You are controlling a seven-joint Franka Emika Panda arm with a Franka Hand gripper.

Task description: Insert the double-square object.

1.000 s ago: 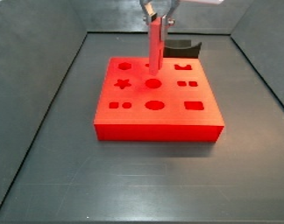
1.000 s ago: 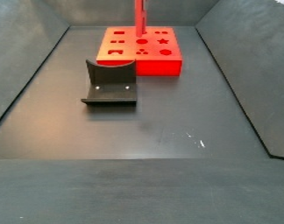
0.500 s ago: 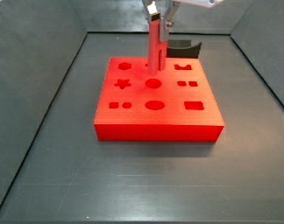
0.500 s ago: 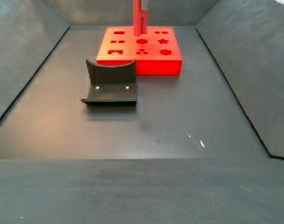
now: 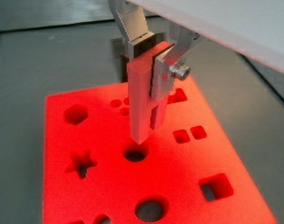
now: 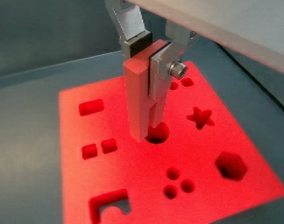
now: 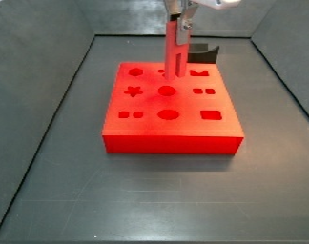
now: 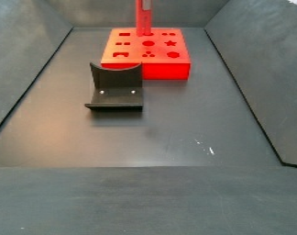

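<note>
2 wrist views show the gripper (image 5: 148, 54) pinching the double-square object (image 5: 145, 101) near its upper end, the silver finger plates (image 5: 166, 70) pressed against its sides. The peg hangs upright over the red block (image 5: 180, 175), with its lower tip just above a round hole (image 5: 136, 154) near the block's middle; whether the tip touches the block's surface cannot be told. In a wrist view a star-shaped hole (image 5: 79, 164) lies to one side of the round hole and a pair of small square holes (image 5: 189, 135) lies to the other. In the matching wrist view the gripper (image 6: 151, 54) holds the double-square object (image 6: 141, 101) the same way, its tip over the round hole (image 6: 158, 134), with the star hole (image 6: 201, 116) and a hexagonal hole (image 6: 231, 165) on the red block (image 6: 132, 188) nearby.

In a side view the gripper (image 7: 180, 15) sits at the top of the frame, above the far half of the red block (image 7: 170, 129), and the double-square object (image 7: 174, 52) stands vertical below it. The dark fixture (image 7: 202, 52) stands behind the block.

In a side view from the opposite end, the fixture (image 8: 115, 87) stands in front, apart from the red block (image 8: 148, 62), and the double-square object (image 8: 144, 16) rises from above the block to the frame's top edge. Only the tip of a gripper finger shows there.
</note>
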